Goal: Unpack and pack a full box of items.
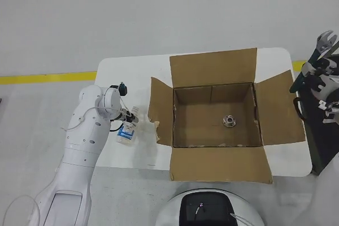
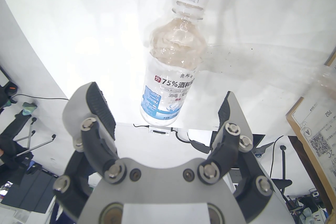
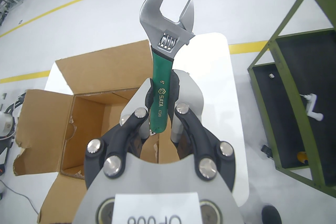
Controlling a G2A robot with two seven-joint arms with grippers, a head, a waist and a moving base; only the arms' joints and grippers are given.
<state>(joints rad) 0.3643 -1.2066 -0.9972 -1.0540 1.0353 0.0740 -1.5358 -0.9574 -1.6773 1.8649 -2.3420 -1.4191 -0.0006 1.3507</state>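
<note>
Currently on the white bench [image 1: 130, 68]: 1 cardboard box [image 1: 213, 68], upright, all 4 flaps folded outward, sitting at the bench's middle and right.

Box contents: 1 small metal fitting [image 1: 229, 120] on the box floor, right of centre, apart from the walls.

Bottle [image 1: 126, 131]: clear plastic, white cap, blue-and-white label, part full of clear liquid. It lies on its side on the bench, left of the box and apart from its left flap.

Left gripper [image 1: 130, 117]: above the bench's left part, over the bottle. In the left wrist view the gripper [image 2: 161, 92] has its fingers [image 2: 101, 107] spread wide. The bottle [image 2: 170, 78] lies on the bench [image 2: 78, 25] beyond them, in line with the gap. Neither finger touches it.

Right gripper [image 3: 164, 83]: held in the air off the bench's right end. Its fingers [image 3: 148, 96] pinch the green handle of an adjustable wrench [image 3: 164, 33], whose steel head points away from the wrist. From above the wrench [image 1: 326, 42] shows past the bench's far right corner. The right wrist view also has the box [image 3: 86, 70] and the bench [image 3: 231, 104] below.

Surroundings: 1 green-framed cart [image 3: 302, 104] on the floor right of the bench, with a small white part [image 3: 312, 107] on its dark shelf. A yellow line [image 1: 39, 78] runs along the floor beyond the bench.
</note>
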